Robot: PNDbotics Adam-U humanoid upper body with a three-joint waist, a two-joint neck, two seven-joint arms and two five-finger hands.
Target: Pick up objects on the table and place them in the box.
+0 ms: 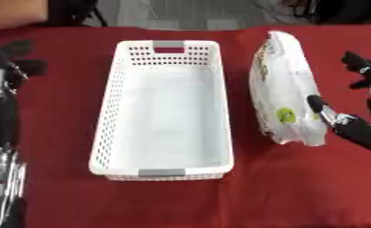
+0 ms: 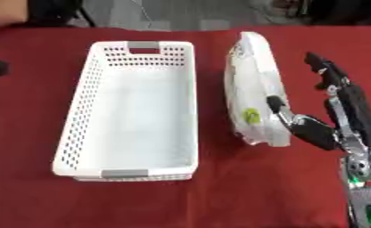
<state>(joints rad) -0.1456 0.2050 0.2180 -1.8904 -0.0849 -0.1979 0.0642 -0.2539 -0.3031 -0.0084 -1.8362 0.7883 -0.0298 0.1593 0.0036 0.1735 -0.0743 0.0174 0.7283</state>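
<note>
a long white plastic basket with perforated walls and grey handle grips [image 1: 114, 111] stands lengthwise on the red tablecloth [image 1: 298, 187], a little left of the middle, and nothing lies inside it. just to its right, apart from its wall, lies a white plastic bag with yellow lettering and a round green sticker [image 1: 286, 84]; it runs from the far side toward the near side, and its near end is crumpled.

the right hand [image 2: 329, 116] reaches in from the right edge, its black fingers [image 2: 321, 69] spread and mostly straight beside the bag's right edge. its thumb [image 2: 276, 104] touches the near right part of the bag close to the green sticker, yet nothing is curled round the bag, so the hand stands open.

the left hand [image 1: 9, 67] shows at the far left edge, resting over the cloth well apart from the basket, fingers pointing to the right and relaxed, holding nothing.
</note>
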